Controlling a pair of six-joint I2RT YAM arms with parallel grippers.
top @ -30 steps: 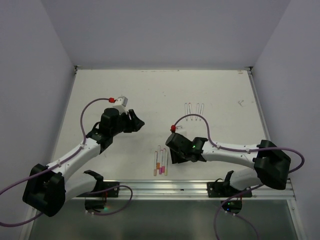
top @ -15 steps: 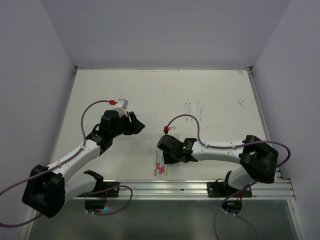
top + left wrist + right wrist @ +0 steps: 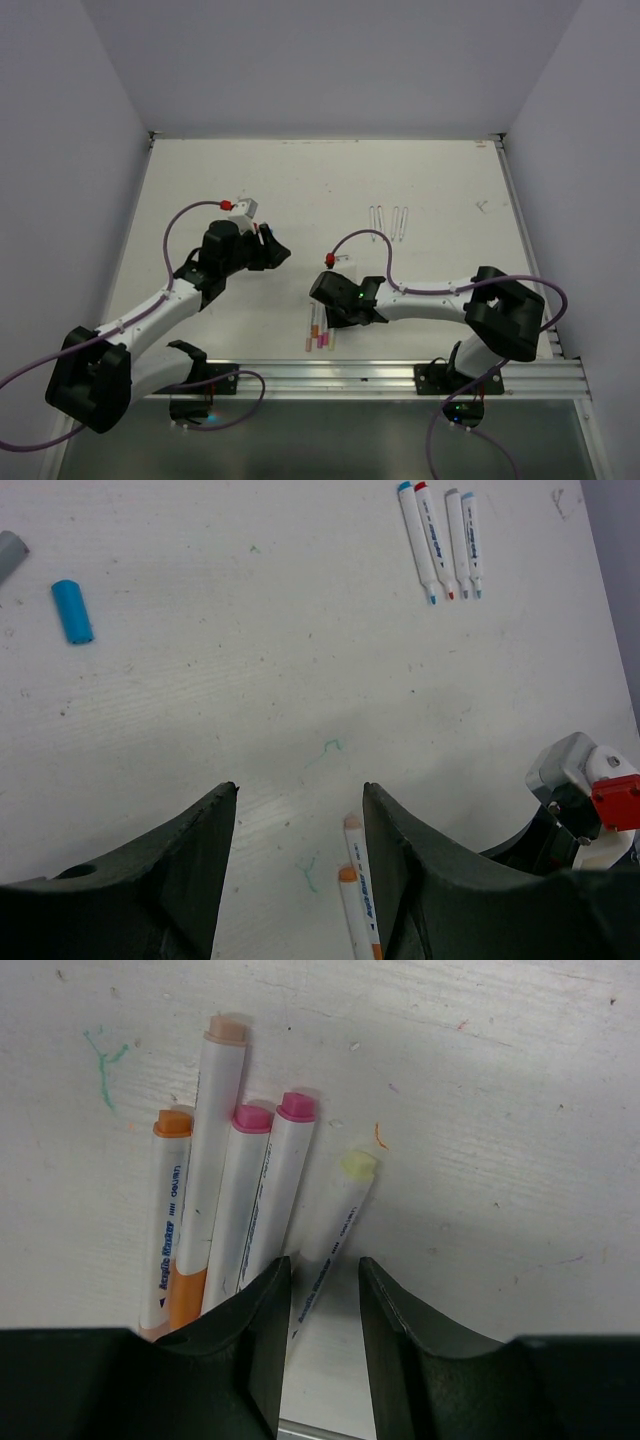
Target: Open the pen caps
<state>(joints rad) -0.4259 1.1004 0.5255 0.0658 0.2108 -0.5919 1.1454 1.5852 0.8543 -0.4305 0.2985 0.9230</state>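
Currently, the right pincer [image 3: 322,1268] is spread, its jaws straddling the barrel of the yellow-ended pen [image 3: 338,1222] without visibly gripping it. This pen lies on the table [image 3: 500,1080] at the right edge of the pen cluster [image 3: 225,1200]. Its long axis runs straight out from the pincer, yellow end farthest. The near end is hidden beneath the fingers, so you cannot confirm a cap there. The left pincer [image 3: 300,800] is spread and empty, well apart from the cluster. The right arm is nearer.
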